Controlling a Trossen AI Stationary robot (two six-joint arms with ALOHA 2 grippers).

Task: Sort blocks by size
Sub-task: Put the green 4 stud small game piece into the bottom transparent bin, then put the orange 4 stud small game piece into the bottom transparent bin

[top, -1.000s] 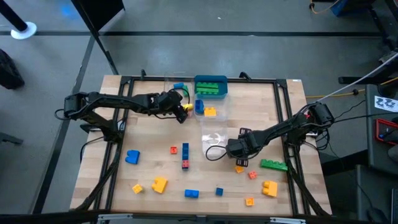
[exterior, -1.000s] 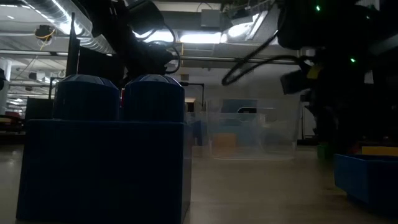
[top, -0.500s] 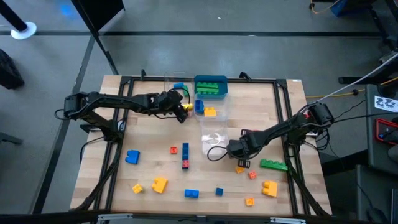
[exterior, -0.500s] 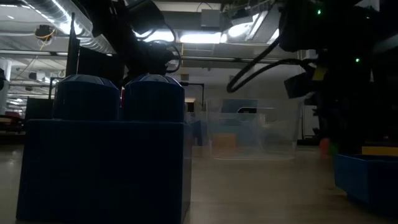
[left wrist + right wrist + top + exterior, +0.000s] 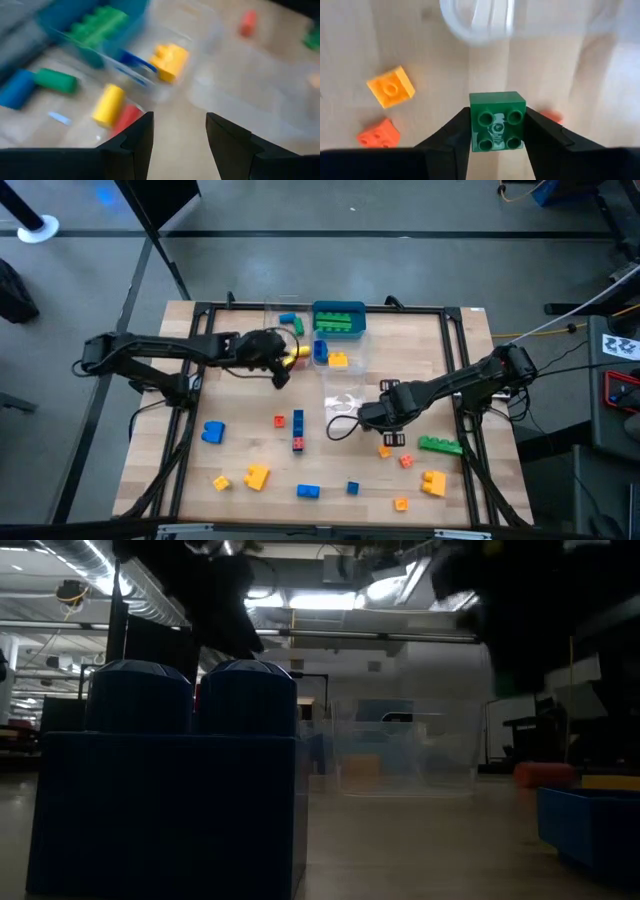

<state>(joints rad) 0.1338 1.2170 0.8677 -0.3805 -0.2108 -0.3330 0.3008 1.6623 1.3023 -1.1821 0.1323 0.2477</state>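
Note:
My right gripper (image 5: 372,418) is shut on a small green square block (image 5: 497,127) above the table's middle right, near a clear tub (image 5: 345,400). My left gripper (image 5: 279,374) is open and empty (image 5: 177,120), just left of the clear tubs at the back. A yellow round piece (image 5: 108,103) and a red piece (image 5: 127,118) lie in front of its fingers. Loose blocks lie flat on the table: a blue one (image 5: 213,432), a blue and red bar (image 5: 298,430), a green bar (image 5: 440,445), and yellow ones (image 5: 256,476) (image 5: 433,482). My right gripper pinches the green block by two opposite side faces (image 5: 474,125), one finger on each. The block's studded top faces the wrist camera. The fingers come from above, slanting down. The block is clear of the table, above an orange block (image 5: 391,87) and a red-orange one (image 5: 378,135).
A teal tray (image 5: 339,331) holding a long green bar stands at the back. Clear tubs stand beside it, one (image 5: 288,322) with blue and green pieces, one (image 5: 334,357) with a blue and a yellow block. A large blue block (image 5: 165,800) stands close before the low camera.
My left gripper has risen a little, near the yellow and red pieces, which stay by the tubs. My right gripper has gone a little toward the table's left and far edges and has risen in the low view, baring a red-orange block.

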